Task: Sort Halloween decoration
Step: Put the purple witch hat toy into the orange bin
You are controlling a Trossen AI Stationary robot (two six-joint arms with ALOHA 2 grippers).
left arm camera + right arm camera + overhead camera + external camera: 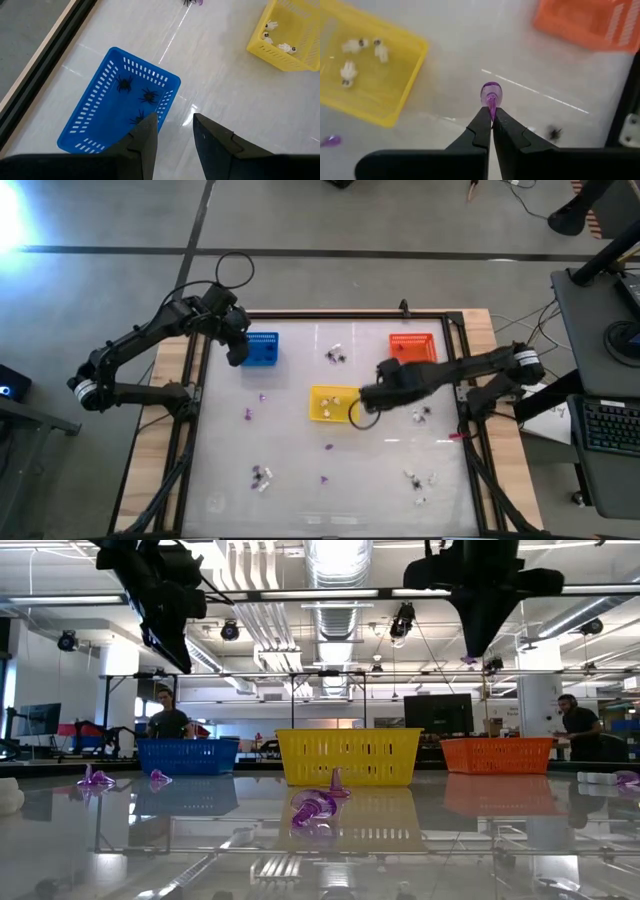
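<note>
Right hand (491, 116) is pinching a purple trinket (491, 95) by its thin stem, fingertips closed tight on it, the rounded head projecting beyond the tips. In the high view this hand is hanging above the counter (300, 490) between the yellow basket (333, 403) and the orange basket (412, 346). Left hand (172, 131) is hovering over the near corner of the blue basket (95, 107), fingers parted and holding nothing; three black spiders (148, 95) are lying inside that basket. Cream figures (349, 72) are resting in the yellow basket.

Remaining decorations are lying scattered on the counter: purple pieces (248, 414) toward the left and centre, a black spider (553, 133) near the right hand, mixed pieces (262, 476) along the near edge.

Handling, as judged: each trinket is appearing light, rigid and smooth, likely moulded plastic, so it is apt to slip or flick out of a tip grip. The narrow stem is offering the surest hold on the purple type; spiders are probably best taken across the body, their thin legs being prone to bending.
</note>
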